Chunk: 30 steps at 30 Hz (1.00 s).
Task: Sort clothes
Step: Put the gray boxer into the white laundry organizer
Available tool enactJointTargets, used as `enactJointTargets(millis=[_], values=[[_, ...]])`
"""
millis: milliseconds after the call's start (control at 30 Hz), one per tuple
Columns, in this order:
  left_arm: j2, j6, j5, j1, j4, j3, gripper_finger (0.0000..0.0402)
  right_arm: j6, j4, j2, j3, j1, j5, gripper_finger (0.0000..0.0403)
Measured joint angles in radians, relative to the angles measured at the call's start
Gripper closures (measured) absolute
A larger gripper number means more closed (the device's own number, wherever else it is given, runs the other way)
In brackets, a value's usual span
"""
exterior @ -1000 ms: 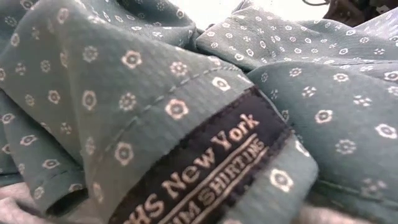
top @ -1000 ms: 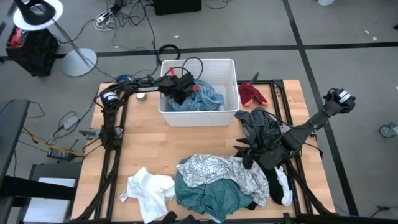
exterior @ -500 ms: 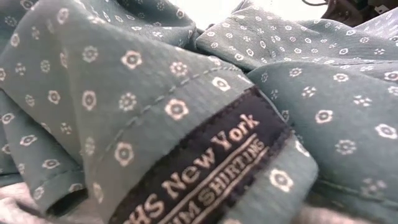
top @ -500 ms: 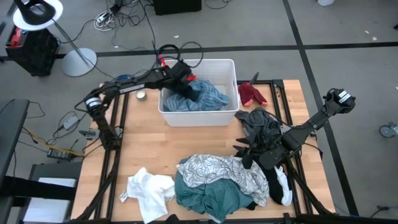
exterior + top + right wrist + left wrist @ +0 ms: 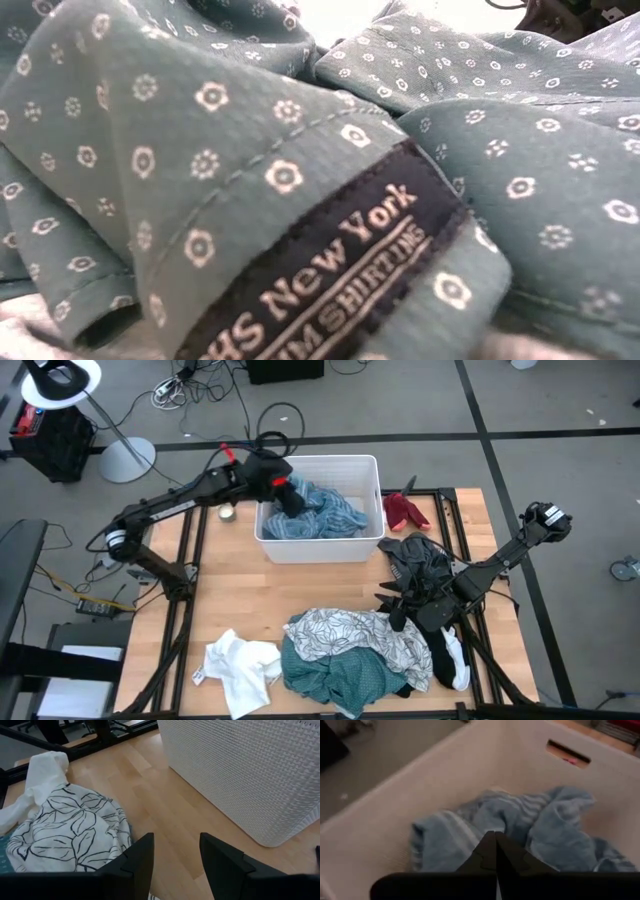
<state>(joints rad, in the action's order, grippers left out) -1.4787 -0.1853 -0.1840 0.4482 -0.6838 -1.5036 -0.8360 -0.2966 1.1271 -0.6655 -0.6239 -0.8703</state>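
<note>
Over the white bin (image 5: 370, 470), the left gripper (image 5: 283, 492) hangs with its fingers pressed shut and nothing between them. Right below it the light blue clothes (image 5: 322, 512) lie in a soft heap inside the bin, so I think that piece is already sorted. Near the table's other side, the right gripper (image 5: 397, 603) hangs still in the air with its fingers apart, empty, beside the leaf-print shirt (image 5: 355, 632). It looks ready for that one next. The teal shirt (image 5: 335, 675), plain white cloth (image 5: 238, 665), black garment (image 5: 420, 560) and red cloth (image 5: 405, 510) wait on the table (image 5: 260, 595).
</note>
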Motion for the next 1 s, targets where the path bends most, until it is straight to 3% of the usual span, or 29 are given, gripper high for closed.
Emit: enactJointTargets(millis=[267,700,833,1000], values=[[0.13,0.026,-0.014,-0.107,-0.052,0.0,0.0401,0.001,-0.001,0.0,0.0,0.0,0.0,0.0243],[0.301,-0.04,0.001,-0.425,-0.231,0.01,0.0401,0.0,0.009,0.0,0.0,0.0,0.001,0.0243],[0.361,-0.082,-0.067,-0.535,-0.212,0.097,0.0401,0.0,0.017,0.0,0.0,0.0,0.028,0.0243],[0.494,-0.124,-0.088,-0.638,-0.067,0.324,0.0401,0.0,0.043,0.0,0.0,0.0,0.053,0.0243]])
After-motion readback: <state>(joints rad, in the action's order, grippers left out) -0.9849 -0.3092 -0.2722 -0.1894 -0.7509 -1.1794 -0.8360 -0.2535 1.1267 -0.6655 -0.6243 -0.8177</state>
